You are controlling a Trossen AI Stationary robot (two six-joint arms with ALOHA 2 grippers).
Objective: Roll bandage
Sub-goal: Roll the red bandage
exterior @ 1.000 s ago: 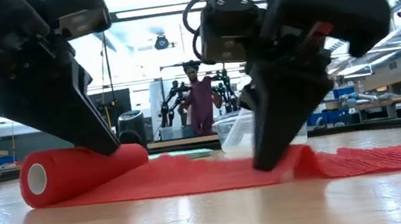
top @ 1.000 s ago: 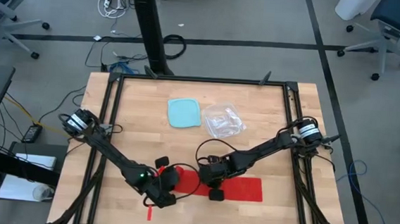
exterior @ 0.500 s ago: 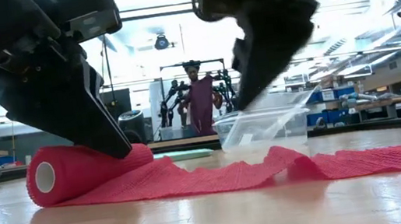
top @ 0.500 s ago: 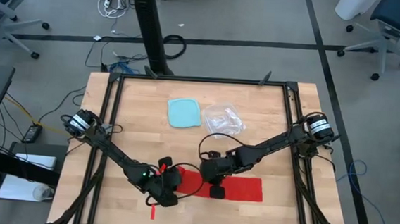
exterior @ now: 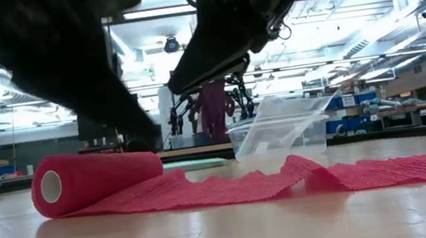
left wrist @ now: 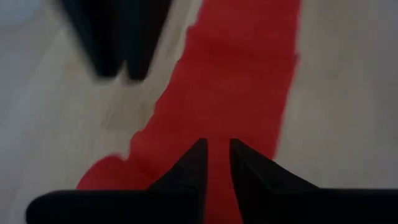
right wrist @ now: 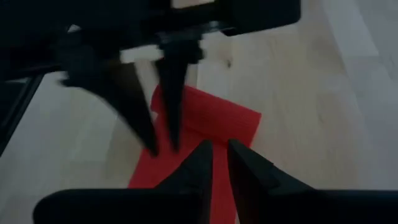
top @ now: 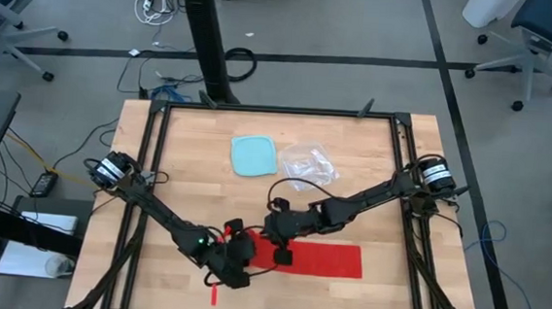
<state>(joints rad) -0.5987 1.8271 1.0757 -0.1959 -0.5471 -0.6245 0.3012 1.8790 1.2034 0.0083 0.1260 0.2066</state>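
The red bandage lies along the table's near part: a partly wound roll (exterior: 80, 181) rests on its side at the left, and the flat strip (top: 322, 259) runs right from it with a small hump (exterior: 308, 168). My left gripper (left wrist: 216, 149) hovers close over the roll's right part, its fingers shut to a slim gap with nothing between them. Just right of it, my right gripper (right wrist: 219, 152) hangs shut, clear above the strip (right wrist: 205, 118). My left gripper comes slanting down from the table's left over the roll's upper right part (exterior: 147, 155). Its tip is blurred there, and I cannot tell whether it touches the roll.
A flat light-blue square and a clear plastic tub (top: 307, 166) lie at the table's far middle. People stand in the room behind the table (exterior: 213, 110). Bare wood lies on both sides of the bandage.
My right gripper has risen off the strip, tipped more level and shifted toward the roll; the strip keeps a hump where it stood. My left gripper has lifted a little, and the roll has crept slightly right along the strip.
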